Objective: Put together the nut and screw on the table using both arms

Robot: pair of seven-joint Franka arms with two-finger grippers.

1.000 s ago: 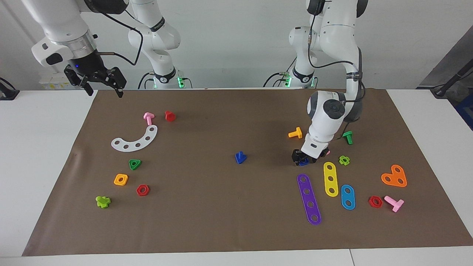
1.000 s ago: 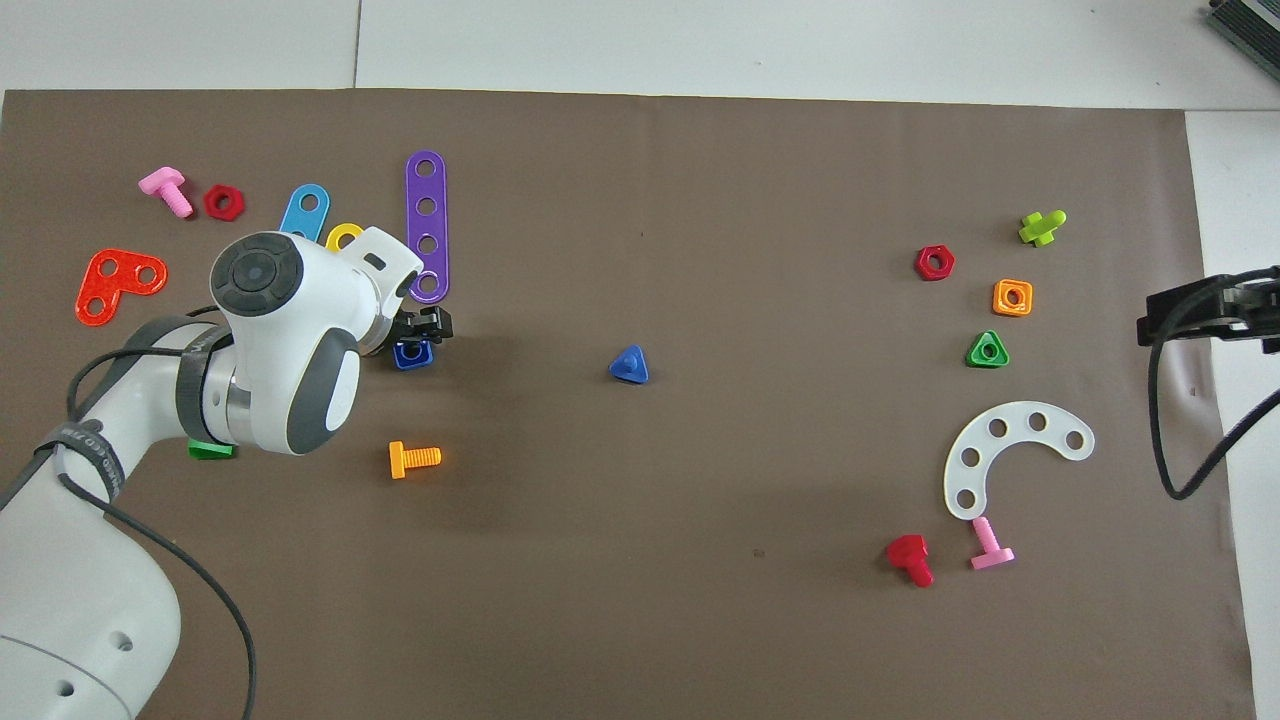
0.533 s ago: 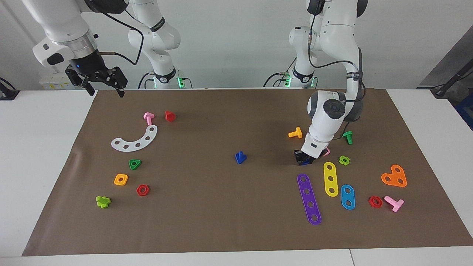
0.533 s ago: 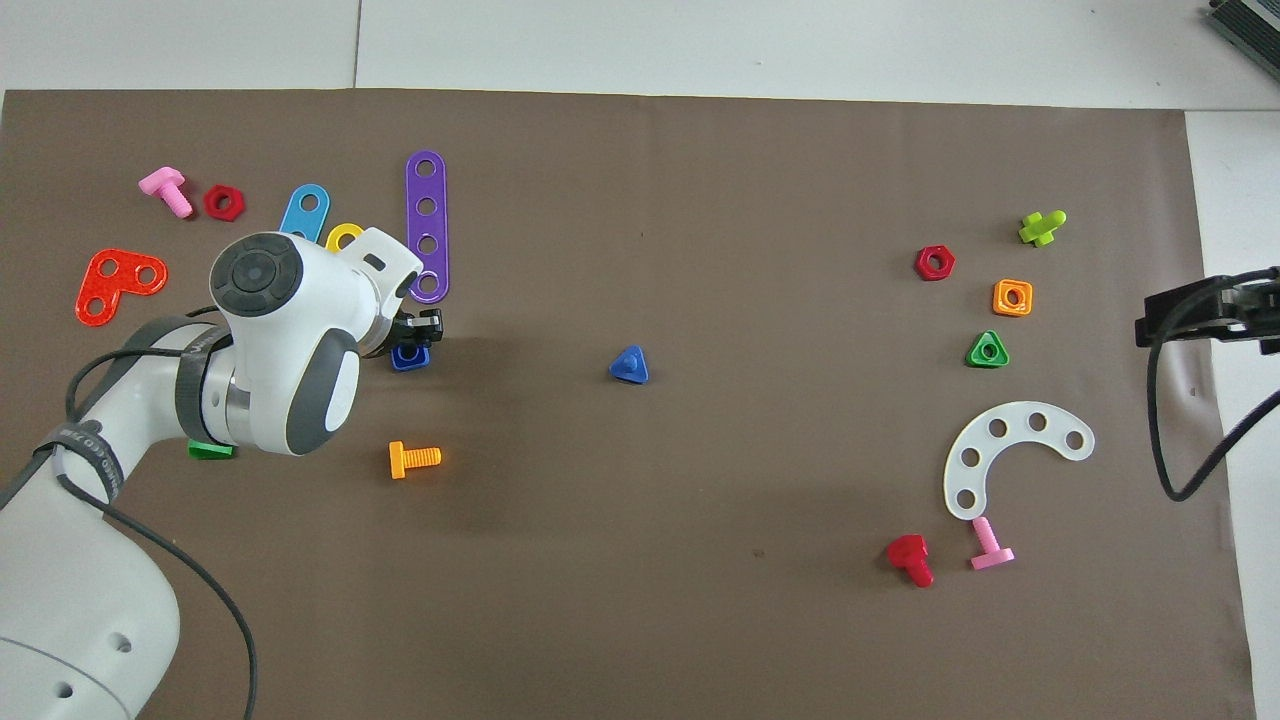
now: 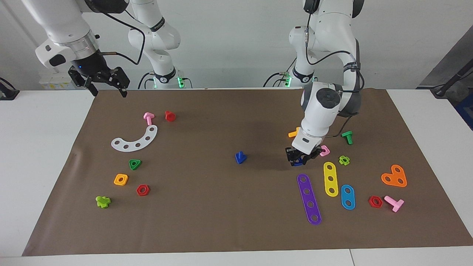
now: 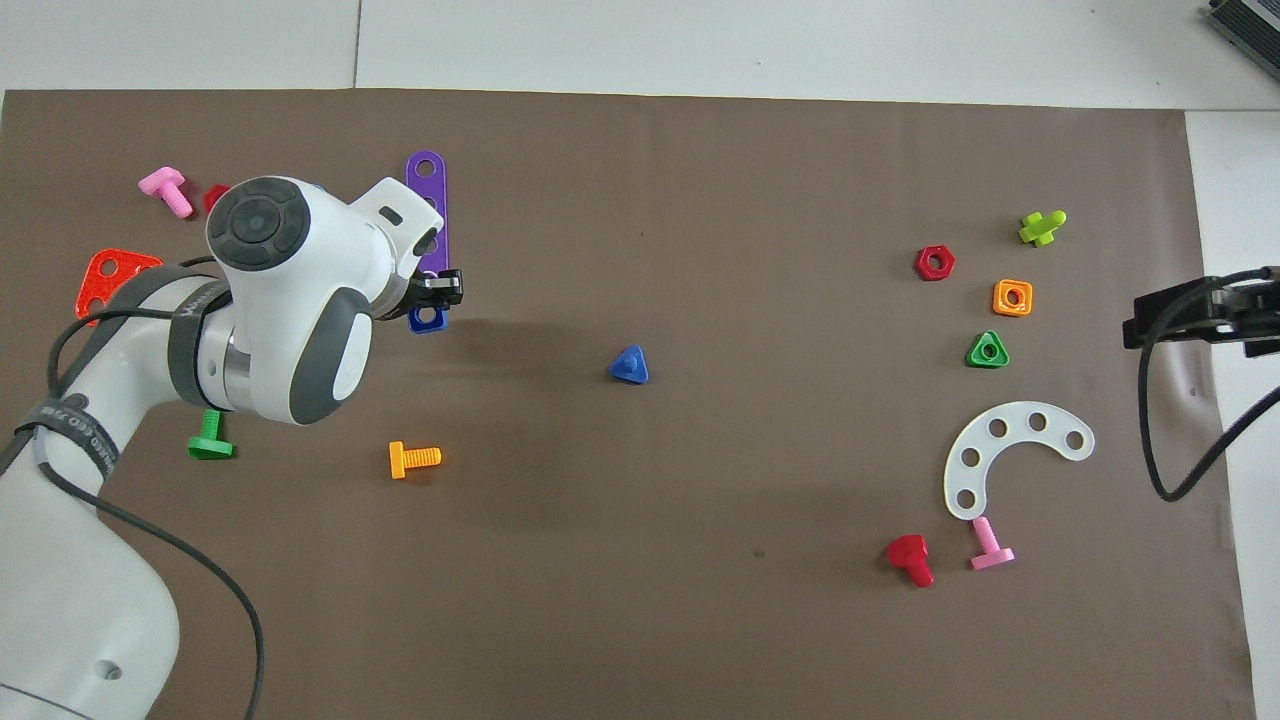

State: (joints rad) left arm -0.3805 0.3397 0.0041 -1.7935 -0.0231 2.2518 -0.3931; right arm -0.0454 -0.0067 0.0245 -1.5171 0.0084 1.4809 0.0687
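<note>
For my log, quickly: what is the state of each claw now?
Left claw: closed on the nut, lifted off the table.
Right claw: open, empty, waiting.

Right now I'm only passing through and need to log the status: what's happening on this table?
The left gripper is shut on the blue nut and holds it just above the brown mat, beside the purple strip. The dark-blue screw stands untouched on its head mid-mat, shaft up. The right gripper waits, open, over the mat's corner at the right arm's end. Nut and screw are not yet joined.
</note>
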